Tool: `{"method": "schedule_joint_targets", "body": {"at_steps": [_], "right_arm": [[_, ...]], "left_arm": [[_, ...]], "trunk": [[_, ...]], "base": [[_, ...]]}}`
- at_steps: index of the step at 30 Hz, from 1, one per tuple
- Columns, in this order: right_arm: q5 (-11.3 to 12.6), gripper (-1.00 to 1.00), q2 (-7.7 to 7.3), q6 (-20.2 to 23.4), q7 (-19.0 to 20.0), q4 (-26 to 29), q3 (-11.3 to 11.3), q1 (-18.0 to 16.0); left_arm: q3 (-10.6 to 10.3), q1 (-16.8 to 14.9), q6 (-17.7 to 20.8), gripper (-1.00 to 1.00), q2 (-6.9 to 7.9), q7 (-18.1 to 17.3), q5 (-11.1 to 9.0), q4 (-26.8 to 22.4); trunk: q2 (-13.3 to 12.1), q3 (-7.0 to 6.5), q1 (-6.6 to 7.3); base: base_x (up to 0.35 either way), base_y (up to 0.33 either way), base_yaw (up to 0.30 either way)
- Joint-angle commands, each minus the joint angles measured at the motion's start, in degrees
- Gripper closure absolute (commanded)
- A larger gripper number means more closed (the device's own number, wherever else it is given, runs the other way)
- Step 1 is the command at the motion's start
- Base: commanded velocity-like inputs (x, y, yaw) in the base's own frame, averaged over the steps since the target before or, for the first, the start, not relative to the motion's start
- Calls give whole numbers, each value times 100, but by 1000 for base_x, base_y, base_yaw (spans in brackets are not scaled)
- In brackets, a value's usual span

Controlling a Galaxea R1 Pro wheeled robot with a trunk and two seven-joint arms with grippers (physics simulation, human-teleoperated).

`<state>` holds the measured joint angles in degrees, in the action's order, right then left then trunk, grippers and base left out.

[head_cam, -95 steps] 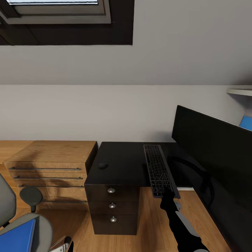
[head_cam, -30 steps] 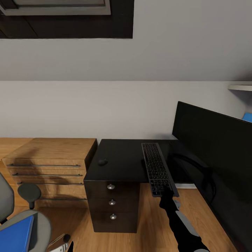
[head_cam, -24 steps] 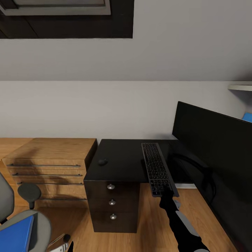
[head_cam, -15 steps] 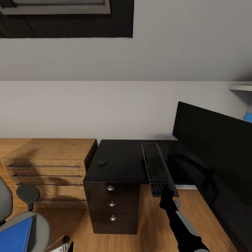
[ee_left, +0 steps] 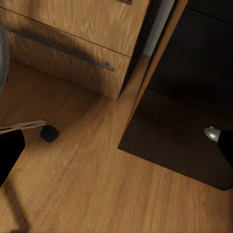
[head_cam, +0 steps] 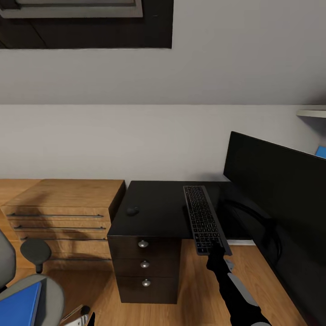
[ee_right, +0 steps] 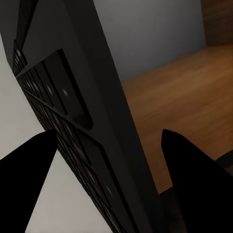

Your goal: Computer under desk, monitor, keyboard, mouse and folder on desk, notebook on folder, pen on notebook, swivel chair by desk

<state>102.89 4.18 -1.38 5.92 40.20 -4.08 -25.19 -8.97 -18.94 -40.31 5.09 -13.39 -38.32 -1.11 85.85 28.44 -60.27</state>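
The long dark grey keyboard point(head_cam: 203, 219) reaches over the glossy black desk point(head_cam: 156, 213), its near end past the front edge. My right gripper point(head_cam: 216, 250) is shut on that near end. In the right wrist view the keyboard point(ee_right: 73, 121) runs between the two dark fingers point(ee_right: 26, 179). The small black mouse point(head_cam: 132, 211) lies on the desk to the left. The wide black monitor point(head_cam: 280, 190) stands at the right. At the lower left the blue folder point(head_cam: 18, 304) rests on the grey swivel chair point(head_cam: 52, 290). My left gripper point(ee_left: 116, 150) hangs open over the wooden floor.
A light wooden dresser point(head_cam: 63, 213) stands against the desk's left side. The desk's drawer unit point(head_cam: 145, 271) has round silver knobs point(ee_left: 211, 133). A chair castor point(ee_left: 48, 132) sits on the floor near the dresser. A blue panel point(head_cam: 321, 151) shows behind the monitor.
The whole head view has shifted a little, so the camera moved. The keyboard stays held in my right gripper in the same place over the desk. The mouse has not moved.
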Motion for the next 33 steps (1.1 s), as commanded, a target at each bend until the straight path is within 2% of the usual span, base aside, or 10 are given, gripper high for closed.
{"method": "schedule_joint_targets", "body": {"at_steps": [1, 18, 19, 33], "right_arm": [[63, 100, 4, -11, 32, -3, -5, -3], [56, 100, -5, -3, -103, -13, -8, -3], [56, -100, -5, -3, -108, -13, -9, -3], [47, -100, -11, -3, -127, -20, -14, -3]], "left_arm": [[-41, -4, -12, -100, 1, -32, -62, 6], [-42, -4, -12, -100, 1, -32, -62, 6], [-42, -4, -12, -100, 1, -32, -62, 6], [-41, -4, -12, -100, 1, -32, -62, 6]], "trunk": [[3, 6, 0], [3, 6, 0], [3, 6, 0], [3, 6, 0]], "base": [[0, 0, 0], [0, 0, 0], [0, 0, 0], [0, 0, 0]]}}
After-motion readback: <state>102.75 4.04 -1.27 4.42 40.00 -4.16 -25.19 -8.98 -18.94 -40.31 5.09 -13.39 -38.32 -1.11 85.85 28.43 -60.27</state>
